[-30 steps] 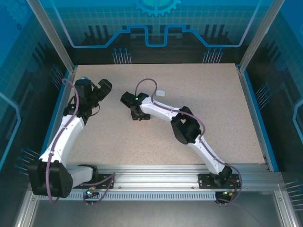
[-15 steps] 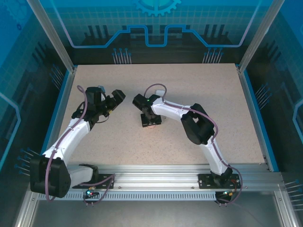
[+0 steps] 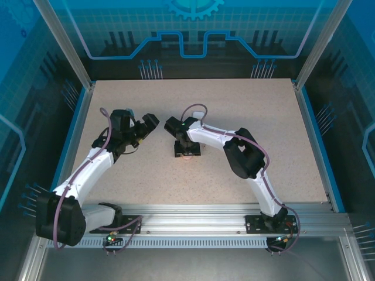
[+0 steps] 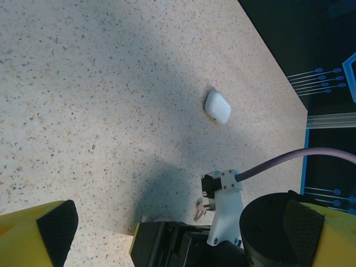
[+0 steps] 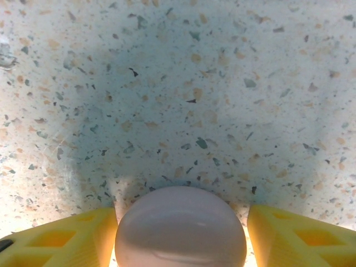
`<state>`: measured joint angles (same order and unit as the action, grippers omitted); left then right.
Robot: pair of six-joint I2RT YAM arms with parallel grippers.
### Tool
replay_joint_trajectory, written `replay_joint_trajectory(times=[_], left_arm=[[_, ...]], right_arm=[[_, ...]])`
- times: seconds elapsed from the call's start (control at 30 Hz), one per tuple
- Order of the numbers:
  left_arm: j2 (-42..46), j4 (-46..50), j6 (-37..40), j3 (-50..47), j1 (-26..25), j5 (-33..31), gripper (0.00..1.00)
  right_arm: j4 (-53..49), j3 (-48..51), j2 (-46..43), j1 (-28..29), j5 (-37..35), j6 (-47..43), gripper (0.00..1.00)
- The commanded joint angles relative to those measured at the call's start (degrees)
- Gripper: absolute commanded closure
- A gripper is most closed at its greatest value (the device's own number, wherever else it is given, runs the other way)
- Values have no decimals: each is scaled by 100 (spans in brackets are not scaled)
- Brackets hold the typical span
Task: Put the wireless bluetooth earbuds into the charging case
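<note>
right hand (image 3: 187, 151) is pointed straight down at the worktop (image 3: 258, 111), with the pale pinkish charging case (image 5: 181, 231) lying between its fingers (image 5: 61, 236). in the right wrist view the yellow fingers are parted to about the width of the case and sit close on either side of it; whether they press on it or stand just clear cannot be told. the case is seen as a smooth rounded dome resting on the worktop, apparently with its lid shut; whether earbuds lie inside it cannot be told. left hand (image 3: 144, 125) is spread fully and is empty, just to the left of the right hand and turned toward it. a second, white charging case (image 4: 217, 107) is noted ahead of the left hand, beyond the right wrist, well apart from both hands. step judged: the pinkish case is being taken up or let go by the right hand. the case should be kept centred so that both fingers meet or leave it together; being smooth and rounded, it is otherwise likely to be spun or dragged. motion should be made vertically, not sideways. before buds are seated the lid must be opened, so the body is best braced low by one hand while the other works.
</note>
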<state>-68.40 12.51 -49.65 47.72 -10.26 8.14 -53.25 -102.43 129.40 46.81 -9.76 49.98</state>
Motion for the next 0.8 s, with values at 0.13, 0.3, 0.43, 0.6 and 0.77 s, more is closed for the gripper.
replay_joint_trajectory(times=[0.13,0.3,0.43,0.6,0.77], left_arm=[[-93,188,-210,-54,-37,-15,1],[-94,139,-156,-130,-46,16,1],[-77,256,-166,-136,-81,-128,1],[-64,353,-253,-201,-81,-166,1],[75,328,-303,-339,-88,-313,1]], right_arm=[[-382,48,357,-113,149,951,36],[-497,-61,358,-143,119,1056,38],[-467,-36,359,-137,177,1093,44],[-440,34,332,-91,215,1115,45],[-360,113,278,-32,237,1111,50]])
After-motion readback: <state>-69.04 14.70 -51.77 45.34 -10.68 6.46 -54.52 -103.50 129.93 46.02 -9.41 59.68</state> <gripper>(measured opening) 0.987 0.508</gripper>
